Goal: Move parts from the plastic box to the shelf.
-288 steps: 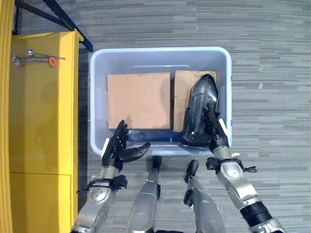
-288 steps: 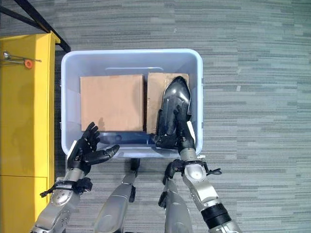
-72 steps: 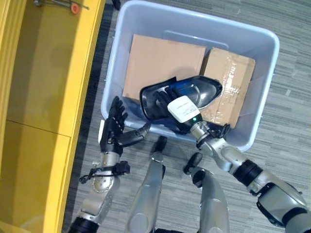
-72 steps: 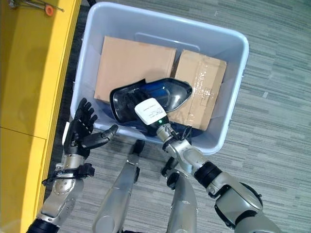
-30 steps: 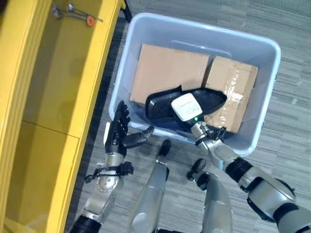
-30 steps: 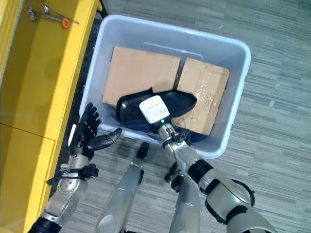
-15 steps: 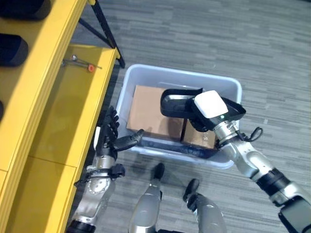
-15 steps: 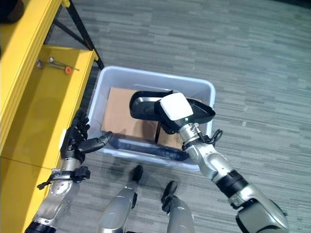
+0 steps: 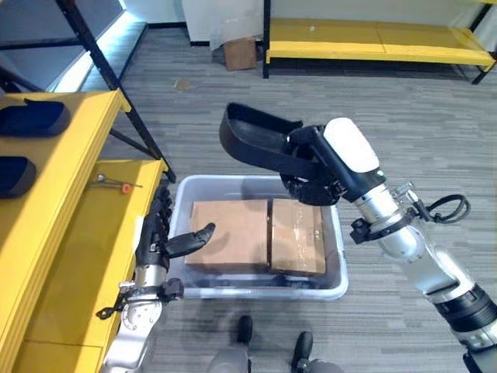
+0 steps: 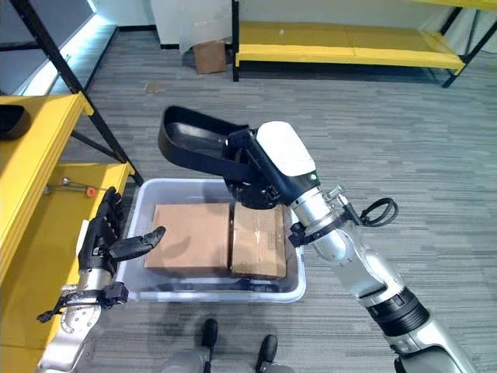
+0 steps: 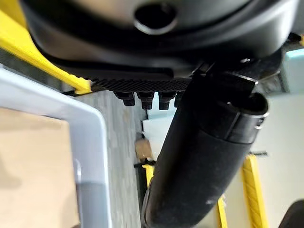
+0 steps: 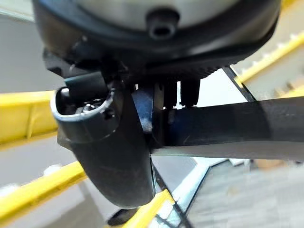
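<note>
Already lifted clear: black part in right hand, fingers curled round it, above plastic box. Grip probably near one end, so could tip or slip swinging toward yellow shelf. Left hand spread, empty, beside box.

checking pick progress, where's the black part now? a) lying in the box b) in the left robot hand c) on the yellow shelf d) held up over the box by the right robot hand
d: the right robot hand grips the black part in the air above the box, with the left robot hand open and holding nothing.
</note>
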Robot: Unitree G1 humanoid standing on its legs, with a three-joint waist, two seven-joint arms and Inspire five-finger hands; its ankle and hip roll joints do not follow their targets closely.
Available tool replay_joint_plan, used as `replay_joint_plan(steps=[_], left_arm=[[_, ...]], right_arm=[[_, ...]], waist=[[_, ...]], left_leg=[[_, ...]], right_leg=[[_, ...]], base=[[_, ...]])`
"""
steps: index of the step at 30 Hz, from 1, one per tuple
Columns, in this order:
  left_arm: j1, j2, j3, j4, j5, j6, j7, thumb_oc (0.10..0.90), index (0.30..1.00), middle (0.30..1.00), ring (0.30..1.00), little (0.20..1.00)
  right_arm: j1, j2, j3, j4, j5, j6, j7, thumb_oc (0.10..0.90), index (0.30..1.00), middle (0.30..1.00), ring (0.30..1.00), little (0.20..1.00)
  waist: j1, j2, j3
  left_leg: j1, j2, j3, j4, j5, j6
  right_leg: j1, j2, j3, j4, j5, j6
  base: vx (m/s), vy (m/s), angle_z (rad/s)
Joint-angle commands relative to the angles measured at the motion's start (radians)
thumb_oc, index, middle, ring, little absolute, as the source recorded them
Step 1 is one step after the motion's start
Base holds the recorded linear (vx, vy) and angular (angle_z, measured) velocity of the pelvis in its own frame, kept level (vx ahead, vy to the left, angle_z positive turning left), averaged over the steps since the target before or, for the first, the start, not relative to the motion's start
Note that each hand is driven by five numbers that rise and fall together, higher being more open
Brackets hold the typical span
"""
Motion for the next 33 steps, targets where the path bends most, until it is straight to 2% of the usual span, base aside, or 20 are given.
replay_joint_plan(steps=[1,4,10,17,25,33], left_arm=[[-0.032,0.057,0.025,-0.069,0.077,-0.087,0.016,0.900,1.000,1.000,1.000,1.000],[-0.059,0.073,0.041,-0.087,0.112,-0.091,0.035,0.900,1.000,1.000,1.000,1.000],[-0.136,0.139,0.095,-0.107,0.284,-0.102,0.140,0.900,1.000,1.000,1.000,1.000],[-0.162,0.180,0.112,-0.090,0.362,-0.096,0.186,0.900,1.000,1.000,1.000,1.000],[-0.143,0.244,0.180,-0.077,0.419,-0.093,0.216,0.900,1.000,1.000,1.000,1.000],[-0.141,0.300,0.209,-0.092,0.448,-0.103,0.208,0.900,1.000,1.000,1.000,1.000]], right_arm=[[-0.087,0.026,-0.017,-0.092,0.233,-0.100,-0.007,0.400,0.300,0.300,0.300,0.300],[-0.081,0.008,-0.028,-0.100,0.305,-0.096,0.011,0.400,0.300,0.300,0.300,0.300],[-0.079,-0.050,-0.026,-0.073,0.440,-0.093,0.042,0.400,0.300,0.300,0.300,0.300],[-0.092,-0.090,-0.015,-0.065,0.496,-0.100,0.065,0.400,0.300,0.300,0.300,0.300],[-0.067,-0.147,-0.016,-0.042,0.514,-0.100,0.099,0.400,0.300,0.300,0.300,0.300],[-0.046,-0.155,-0.022,-0.038,0.515,-0.101,0.123,0.400,0.300,0.300,0.300,0.300]], waist=[[-0.001,-0.033,-0.173],[-0.016,-0.034,-0.187],[-0.034,-0.042,-0.209],[-0.042,-0.046,-0.218],[-0.045,-0.048,-0.217],[-0.047,-0.045,-0.215]], left_leg=[[0.034,0.050,0.030,-0.008,-0.047,-0.015],[0.048,0.057,0.042,-0.008,-0.052,-0.019],[0.065,0.067,0.063,-0.008,-0.061,-0.028],[0.073,0.069,0.071,-0.008,-0.067,-0.030],[0.080,0.073,0.077,-0.008,-0.071,-0.034],[0.087,0.076,0.076,-0.008,-0.075,-0.035]], right_leg=[[-0.026,-0.071,0.059,0.005,0.027,0.103],[-0.018,-0.069,0.066,0.005,0.024,0.103],[-0.012,-0.064,0.080,0.005,0.022,0.103],[-0.009,-0.064,0.085,0.006,0.023,0.103],[-0.006,-0.064,0.090,0.005,0.022,0.103],[-0.001,-0.062,0.093,0.004,0.018,0.102]], base=[[0.06,-0.006,-0.26],[0.03,-0.009,-0.19],[0.01,-0.003,-0.09],[0.00,0.000,0.00],[0.01,0.004,-0.06],[0.00,0.000,-0.01]])
